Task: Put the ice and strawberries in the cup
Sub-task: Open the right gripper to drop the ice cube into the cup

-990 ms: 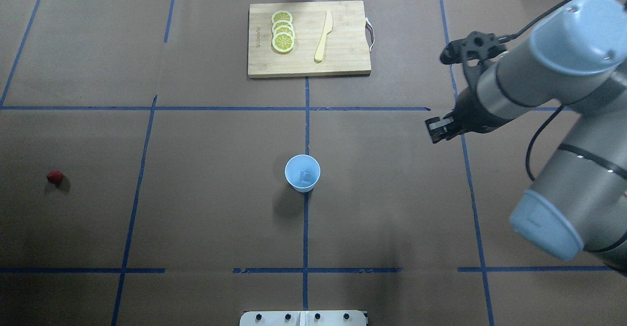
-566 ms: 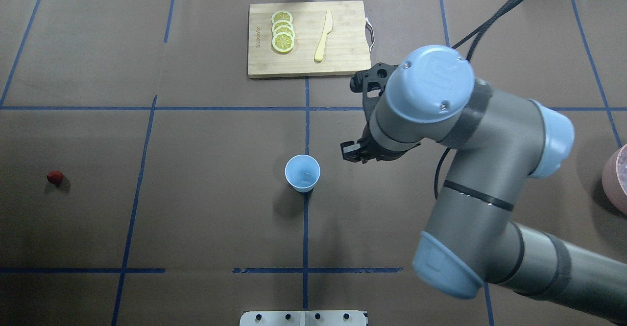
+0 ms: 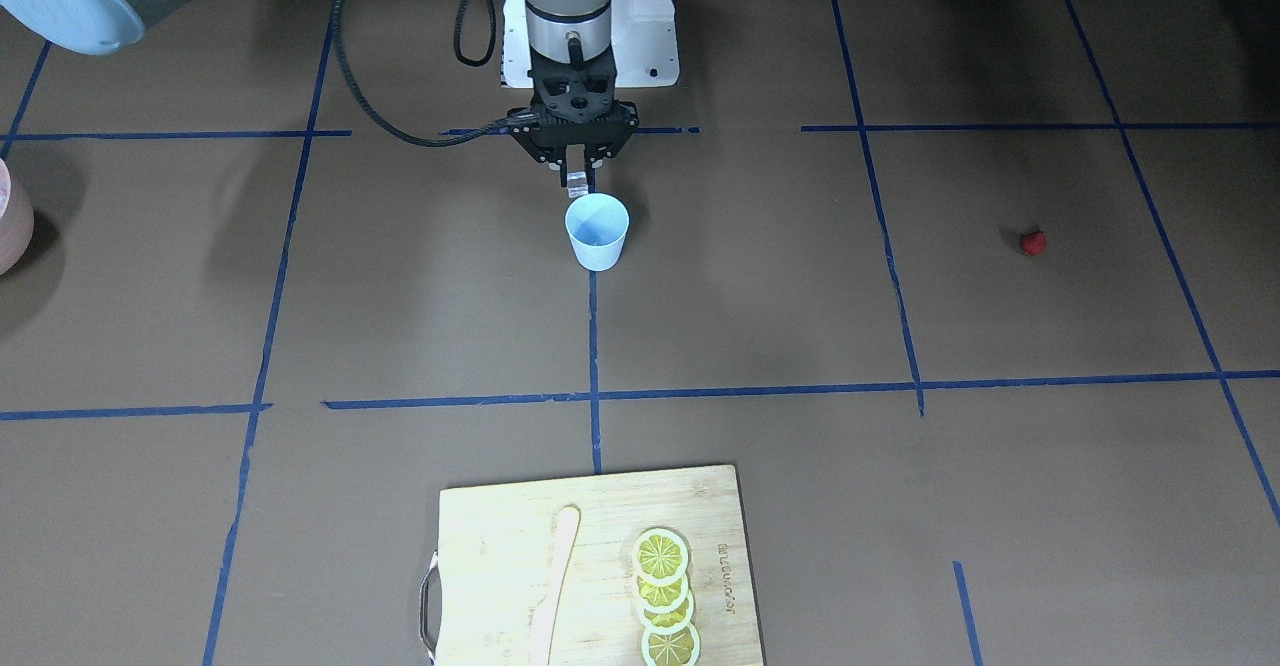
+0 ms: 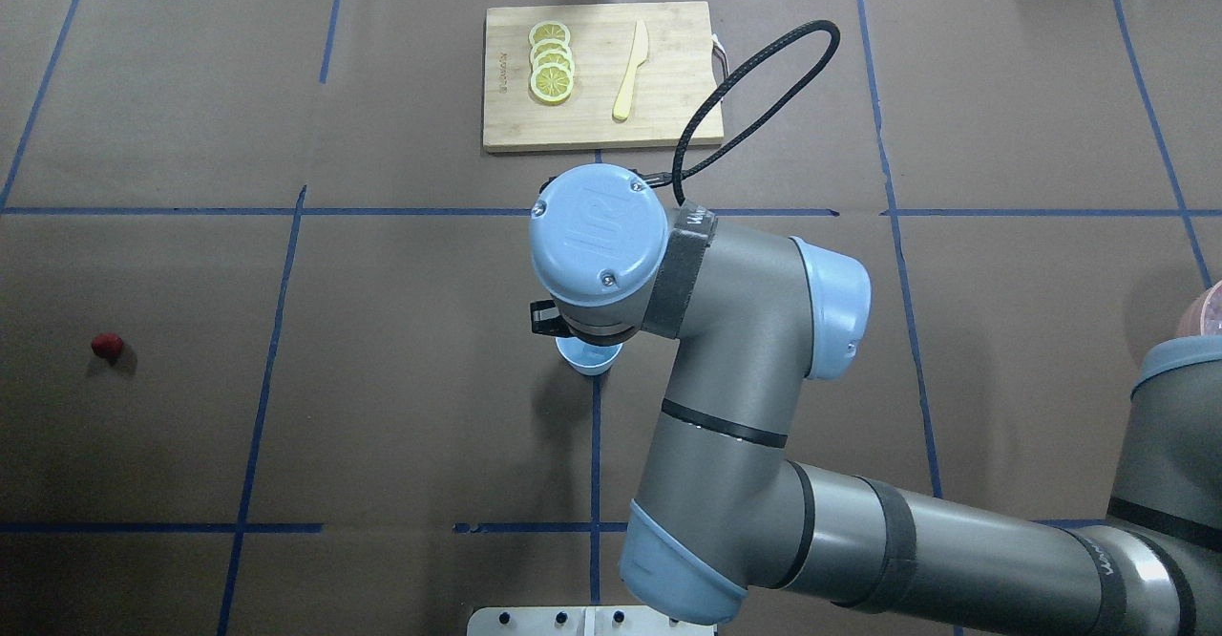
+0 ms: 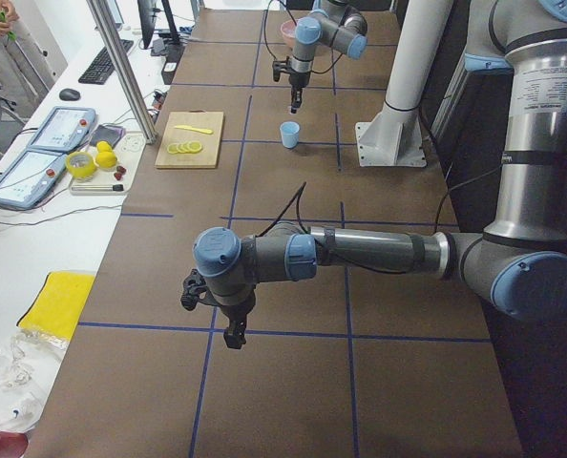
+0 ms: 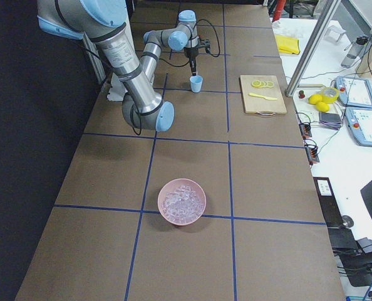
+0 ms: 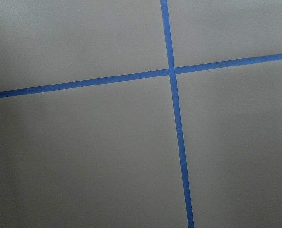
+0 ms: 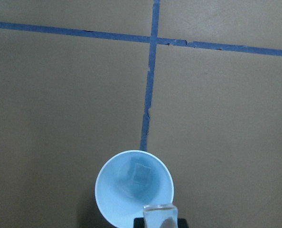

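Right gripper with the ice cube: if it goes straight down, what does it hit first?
Probably the cup, near its rim on the robot's side. The right gripper points down just above it, shut on an ice cube. Depth is unclear.

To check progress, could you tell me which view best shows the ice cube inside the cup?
The right wrist-mounted view: it looks down into the cup and shows the ice cube on its bottom. The front-facing view shows no cube inside, the right arm hides most of the cup overhead, and the side views are too far.
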Action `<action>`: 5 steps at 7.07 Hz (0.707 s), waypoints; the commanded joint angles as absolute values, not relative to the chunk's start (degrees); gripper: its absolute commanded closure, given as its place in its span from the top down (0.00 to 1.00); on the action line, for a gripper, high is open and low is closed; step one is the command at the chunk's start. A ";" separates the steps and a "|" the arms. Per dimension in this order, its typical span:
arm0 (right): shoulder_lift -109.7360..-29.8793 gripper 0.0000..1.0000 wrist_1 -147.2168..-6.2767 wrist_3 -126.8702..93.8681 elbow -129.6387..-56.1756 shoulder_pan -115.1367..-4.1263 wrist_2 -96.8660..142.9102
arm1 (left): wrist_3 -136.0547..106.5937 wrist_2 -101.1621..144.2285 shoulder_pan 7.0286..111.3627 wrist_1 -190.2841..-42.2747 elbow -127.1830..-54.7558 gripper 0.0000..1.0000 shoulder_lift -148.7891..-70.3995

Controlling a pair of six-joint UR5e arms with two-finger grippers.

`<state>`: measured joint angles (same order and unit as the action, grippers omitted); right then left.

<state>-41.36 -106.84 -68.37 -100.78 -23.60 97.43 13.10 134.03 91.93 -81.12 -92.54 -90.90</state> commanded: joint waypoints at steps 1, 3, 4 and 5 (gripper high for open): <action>-40.61 0.00 -101.38 -69.52 -94.95 -22.68 95.63 | 13.10 134.03 91.93 -81.12 -92.46 1.00 -90.88; -40.96 0.03 -100.99 -68.65 -94.57 -22.41 95.71 | 13.10 133.95 91.93 -81.12 -92.46 1.00 -90.88; -41.13 0.13 -100.99 -68.38 -94.74 -22.41 95.89 | 13.10 134.03 91.93 -81.12 -92.29 1.00 -90.97; -41.05 0.51 -101.16 -68.47 -94.83 -22.41 95.89 | 13.10 134.03 91.93 -81.12 -92.29 1.00 -90.97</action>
